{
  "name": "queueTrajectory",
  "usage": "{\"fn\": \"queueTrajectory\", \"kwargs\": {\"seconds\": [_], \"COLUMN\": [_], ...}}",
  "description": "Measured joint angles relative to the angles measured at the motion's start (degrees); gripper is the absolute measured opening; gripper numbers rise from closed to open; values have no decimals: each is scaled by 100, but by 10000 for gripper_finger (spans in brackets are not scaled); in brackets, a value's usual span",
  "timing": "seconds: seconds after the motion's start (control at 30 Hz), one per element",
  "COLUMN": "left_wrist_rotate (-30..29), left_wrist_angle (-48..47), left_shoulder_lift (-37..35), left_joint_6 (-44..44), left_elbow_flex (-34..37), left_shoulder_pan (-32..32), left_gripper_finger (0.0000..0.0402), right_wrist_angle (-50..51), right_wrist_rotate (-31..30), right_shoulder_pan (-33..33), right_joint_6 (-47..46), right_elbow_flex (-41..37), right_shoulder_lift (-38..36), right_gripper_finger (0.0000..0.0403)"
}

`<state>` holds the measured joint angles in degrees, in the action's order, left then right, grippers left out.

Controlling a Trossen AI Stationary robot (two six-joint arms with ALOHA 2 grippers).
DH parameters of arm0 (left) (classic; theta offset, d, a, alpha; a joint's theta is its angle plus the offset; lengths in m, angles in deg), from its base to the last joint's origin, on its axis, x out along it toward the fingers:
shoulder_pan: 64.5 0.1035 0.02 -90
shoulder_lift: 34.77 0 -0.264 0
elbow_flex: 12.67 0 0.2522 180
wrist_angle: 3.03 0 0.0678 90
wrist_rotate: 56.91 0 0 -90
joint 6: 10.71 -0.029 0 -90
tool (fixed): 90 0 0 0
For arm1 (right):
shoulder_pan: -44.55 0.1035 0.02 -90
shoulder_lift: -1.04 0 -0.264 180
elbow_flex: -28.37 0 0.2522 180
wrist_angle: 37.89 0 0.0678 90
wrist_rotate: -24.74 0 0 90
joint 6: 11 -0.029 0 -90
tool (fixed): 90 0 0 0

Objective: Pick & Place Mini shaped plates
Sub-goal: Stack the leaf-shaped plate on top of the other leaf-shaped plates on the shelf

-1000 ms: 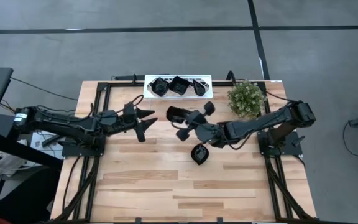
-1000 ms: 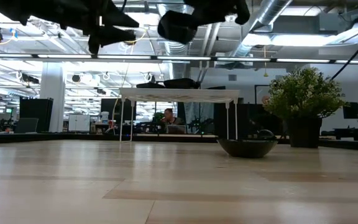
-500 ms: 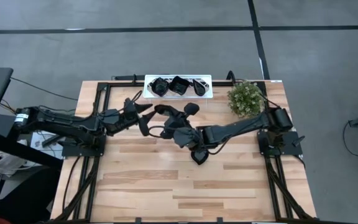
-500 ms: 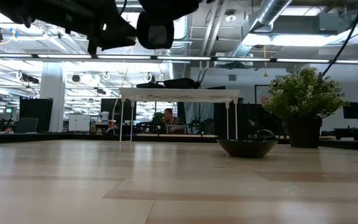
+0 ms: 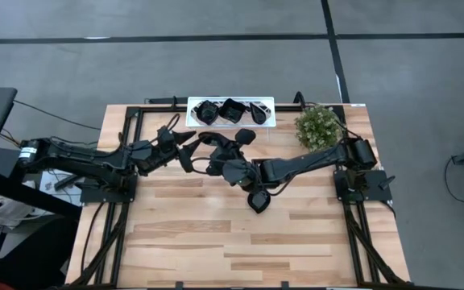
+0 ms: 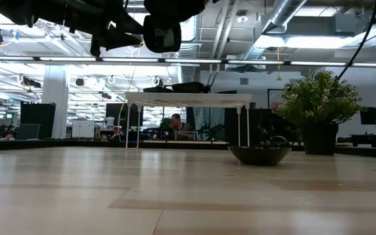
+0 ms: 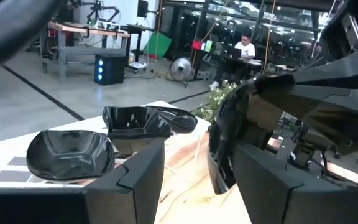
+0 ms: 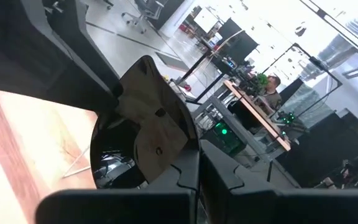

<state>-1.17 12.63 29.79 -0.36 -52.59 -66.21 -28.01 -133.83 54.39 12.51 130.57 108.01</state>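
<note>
A glossy black mini plate (image 5: 209,144) hangs in the air over the table's far middle, held by my right gripper (image 5: 222,151), which is shut on it. In the low view the plate (image 6: 162,32) shows as a round dark dish high above the wood. My left gripper (image 5: 189,151) is open, and in its wrist view the plate (image 7: 225,144) stands between its two fingers; whether they touch it, I cannot tell. Another black plate (image 5: 258,199) rests on its underside on the table. Three more lie in the white tray (image 5: 230,102) at the far edge. My right gripper holds the plate by its rim (image 8: 166,167), one finger's tan pad (image 8: 157,134) lying on the inner face and the other finger behind it. The fingers come level from the table's right. The plate is lifted clear and stands on edge, its hollow turned sideways.
A potted plant (image 5: 319,127) stands at the far right, close behind the right arm. Black frame rails run along the table's left, right and far sides. The near half of the wooden top (image 5: 240,250) is bare. A person sits at a desk (image 6: 177,124) in the room beyond.
My right gripper has carried the plate toward the table's left, to the left gripper, and the plate now stands between the left fingers. The left gripper has shifted slightly toward the far edge and stayed open. The plate on the table has not moved.
</note>
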Motion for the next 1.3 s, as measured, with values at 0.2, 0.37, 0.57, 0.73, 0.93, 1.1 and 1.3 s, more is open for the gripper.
{"fn": "queueTrajectory", "kwargs": {"seconds": [0.2, 0.37, 0.57, 0.73, 0.93, 1.1, 1.3], "left_wrist_rotate": [4, 20, 20, 20, 27, 72, 151], "left_wrist_angle": [0, 23, 23, 64, 108, 115, 125], "left_shoulder_lift": [1, 1, 1, 1, 1, -1, -1], "left_joint_6": [63, 106, 107, 110, 111, 112, 213], "left_elbow_flex": [1, 0, 1, 1, 0, 4, 7], "left_shoulder_pan": [0, 0, 0, 0, -1, 7, 44], "left_gripper_finger": [186, 184, 150, 100, 32, 7, 5], "right_wrist_angle": [-5, -57, -94, -107, -131, -131, -140], "right_wrist_rotate": [78, 556, 366, 391, 442, 602, 683], "right_shoulder_pan": [-20, -27, -57, -107, -142, -144, -144], "right_joint_6": [-153, -350, -364, -364, -364, -389, -407], "right_elbow_flex": [0, 0, 0, 0, 0, 0, 0], "right_shoulder_lift": [3, 5, 7, 7, 7, 7, 3], "right_gripper_finger": [0, 0, 0, 0, 0, 0, 8]}}
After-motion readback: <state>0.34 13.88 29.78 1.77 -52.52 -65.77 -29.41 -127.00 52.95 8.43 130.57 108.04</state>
